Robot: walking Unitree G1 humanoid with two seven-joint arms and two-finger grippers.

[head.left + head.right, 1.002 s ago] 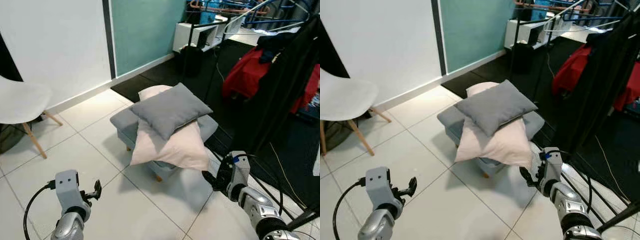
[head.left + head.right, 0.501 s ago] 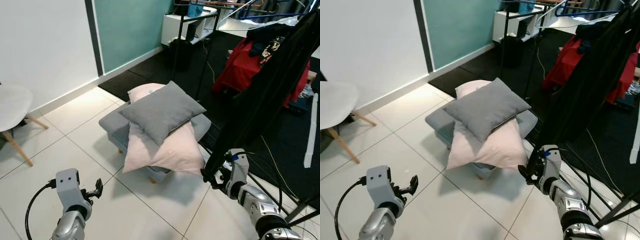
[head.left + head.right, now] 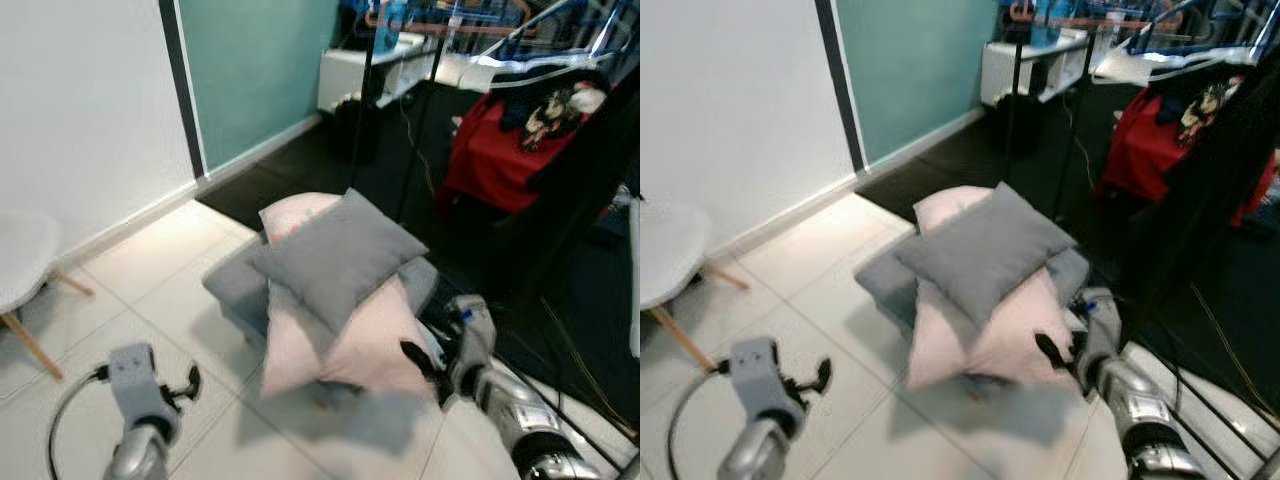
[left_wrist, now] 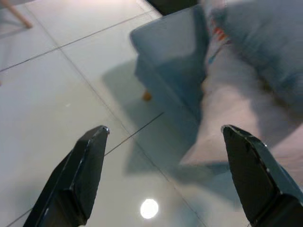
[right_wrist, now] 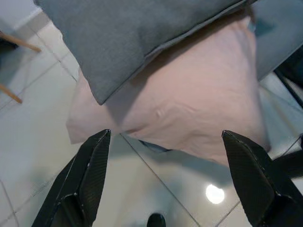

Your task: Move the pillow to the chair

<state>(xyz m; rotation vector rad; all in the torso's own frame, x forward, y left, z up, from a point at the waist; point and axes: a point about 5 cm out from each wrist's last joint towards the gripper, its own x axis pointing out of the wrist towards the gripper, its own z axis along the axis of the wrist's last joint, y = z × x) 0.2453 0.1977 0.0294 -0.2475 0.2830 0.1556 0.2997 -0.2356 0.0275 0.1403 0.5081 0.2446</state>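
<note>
Here we are at the footstool, and the stack on it is the story: a grey pillow lies on top of a pink pillow, with the pink one's far end peeking out behind. The pink one droops well over the stool's front edge. The right end effector hangs low just in front of that drooping corner, fingers spread wide, nothing held. The left end effector is equally wide and empty, low over the tiled floor, near the stool's left side. The chair, white, sits well apart against the wall on the robot's left. The risks, as I judge them: go for the pink pillow and the grey one slides off with it onto the floor. Pinch only a soft corner and the pillow may sag, slip free or drag on the tiles on the way to the chair. The head views are blurred, so the aim may be off, and dark stands and cables crowd the right side, where the right arm could snag.
</note>
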